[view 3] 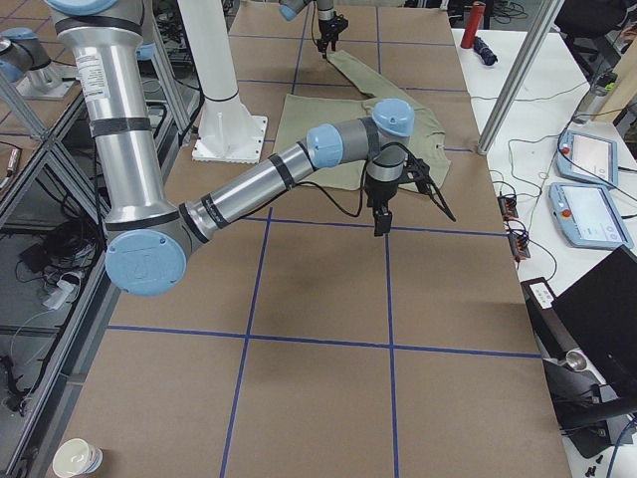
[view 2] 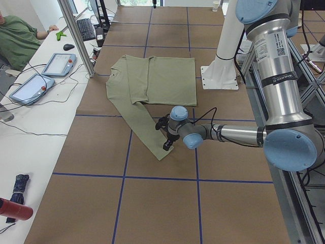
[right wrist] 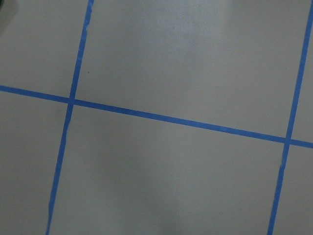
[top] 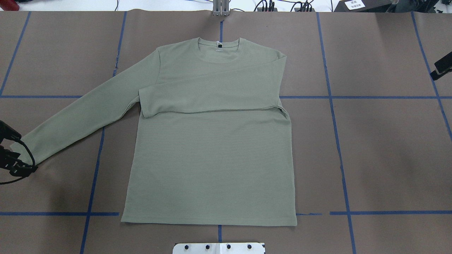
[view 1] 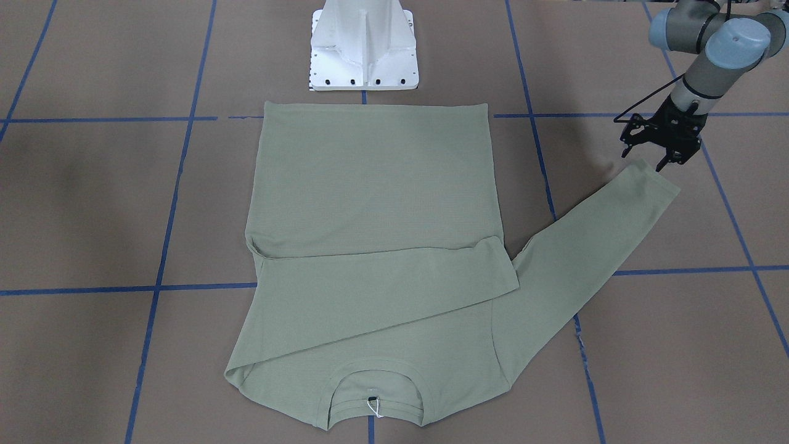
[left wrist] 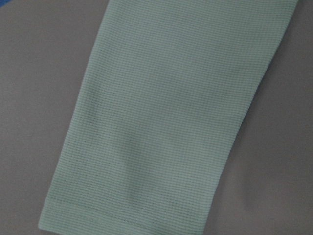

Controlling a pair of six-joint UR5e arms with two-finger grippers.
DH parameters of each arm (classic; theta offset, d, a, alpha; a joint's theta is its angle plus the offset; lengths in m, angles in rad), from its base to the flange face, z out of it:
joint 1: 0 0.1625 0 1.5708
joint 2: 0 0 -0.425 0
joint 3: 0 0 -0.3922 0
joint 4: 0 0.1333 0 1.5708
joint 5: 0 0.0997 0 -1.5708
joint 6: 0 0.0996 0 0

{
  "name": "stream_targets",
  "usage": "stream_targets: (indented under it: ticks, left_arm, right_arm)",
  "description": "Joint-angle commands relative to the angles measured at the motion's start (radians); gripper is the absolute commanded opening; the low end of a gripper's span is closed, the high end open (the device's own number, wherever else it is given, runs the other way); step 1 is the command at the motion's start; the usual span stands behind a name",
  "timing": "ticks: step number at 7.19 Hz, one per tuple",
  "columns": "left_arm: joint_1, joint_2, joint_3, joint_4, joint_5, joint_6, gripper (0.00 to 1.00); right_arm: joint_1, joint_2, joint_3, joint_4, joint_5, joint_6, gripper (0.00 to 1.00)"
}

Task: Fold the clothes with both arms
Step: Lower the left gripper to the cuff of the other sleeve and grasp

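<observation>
Left fingers (view 1: pixel 667 159) seemingly spread, just above shirt cuff (view 1: pixel 656 179).

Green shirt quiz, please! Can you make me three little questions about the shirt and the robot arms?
1. True or false: both sleeves of the shirt lie folded across its chest.
2. The left gripper is by: A the collar, B the stretched-out sleeve's cuff, C the bottom hem.
3. Fill in: the right gripper hangs over bare ____.
Key: 1 false, only one is folded; 2 B; 3 table.
</observation>
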State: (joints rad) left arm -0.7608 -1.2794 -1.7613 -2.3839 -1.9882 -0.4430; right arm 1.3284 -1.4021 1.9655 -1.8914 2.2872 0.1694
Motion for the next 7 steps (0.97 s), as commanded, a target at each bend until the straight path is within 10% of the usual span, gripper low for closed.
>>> stream_targets:
  ticks: [1,5,7]
  left_arm:
    - [0.005,0.011,0.000,0.000,0.000,0.003,0.63]
    - [0.017,0.015,0.005,0.002,0.000,0.004,0.59]
    - [0.018,0.015,0.005,0.003,0.000,0.004,0.41]
  right_arm:
    - [0.000,0.000,0.001,0.000,0.001,0.004,1.00]
    - [0.000,0.000,0.000,0.000,0.001,0.004,1.00]
    - [0.000,0.000,-0.004,0.000,0.001,0.004,1.00]
